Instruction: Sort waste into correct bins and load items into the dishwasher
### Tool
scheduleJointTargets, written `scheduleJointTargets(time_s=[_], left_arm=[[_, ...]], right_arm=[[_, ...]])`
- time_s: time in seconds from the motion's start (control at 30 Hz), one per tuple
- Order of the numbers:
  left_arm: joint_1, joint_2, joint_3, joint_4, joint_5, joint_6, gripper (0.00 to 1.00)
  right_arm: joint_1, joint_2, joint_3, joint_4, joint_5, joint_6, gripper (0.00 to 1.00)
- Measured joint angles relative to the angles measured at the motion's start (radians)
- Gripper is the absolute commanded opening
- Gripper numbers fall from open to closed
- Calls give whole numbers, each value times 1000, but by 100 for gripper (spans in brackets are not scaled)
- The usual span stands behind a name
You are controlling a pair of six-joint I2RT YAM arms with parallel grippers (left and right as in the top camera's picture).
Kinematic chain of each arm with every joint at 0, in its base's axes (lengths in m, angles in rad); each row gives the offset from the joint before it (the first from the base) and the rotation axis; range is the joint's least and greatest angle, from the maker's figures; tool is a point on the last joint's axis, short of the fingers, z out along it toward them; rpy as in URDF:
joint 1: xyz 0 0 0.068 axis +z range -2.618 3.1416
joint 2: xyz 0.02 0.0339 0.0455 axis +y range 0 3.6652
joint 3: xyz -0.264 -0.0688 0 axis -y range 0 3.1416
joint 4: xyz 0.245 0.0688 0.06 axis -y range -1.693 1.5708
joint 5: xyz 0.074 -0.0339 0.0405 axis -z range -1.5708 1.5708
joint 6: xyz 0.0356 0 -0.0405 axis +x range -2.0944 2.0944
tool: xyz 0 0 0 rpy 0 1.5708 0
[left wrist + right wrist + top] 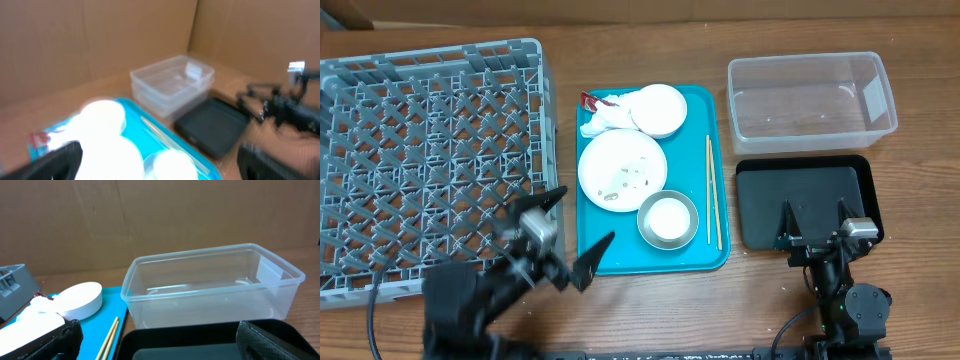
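On the teal tray [695, 255] lie a pale plate [610, 160] with food scraps [625, 180], a pale bowl [660, 108], a crumpled napkin [605, 116], a red wrapper [590, 100], a grey bowl [686, 232] holding a white cup [668, 217], and chopsticks [713, 190]. The grey dish rack [420, 160] stands to the left. My left gripper [575, 232] hangs open at the tray's front left corner, holding nothing; its wrist view is blurred. The right gripper [816, 222] is open over the near edge of the black tray [807, 190], behind which stands the clear tub [810, 100].
In the right wrist view the clear tub [210, 285] rises just behind the black tray [200, 345], with the chopsticks [110, 337] and bowl [80, 300] to the left. A cardboard wall closes off the back of the table.
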Motion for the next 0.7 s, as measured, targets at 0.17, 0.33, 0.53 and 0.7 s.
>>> scheduleJointTargets(time_s=[0.17,0.33,0.53,0.7], left_arm=[[-1,385,385,-368,33,47,100],[-8,616,587,-470,109,50,100],[-178,845,866,-827,-196,19,100],[-360,1045,1053,-1007,-502,-27,100]], right_arm=[[0,-1,0,2,0,0,100],[0,-2,0,1,0,0,100],[0,-2,0,2,0,0,100],[0,-2,0,2,0,0,100]])
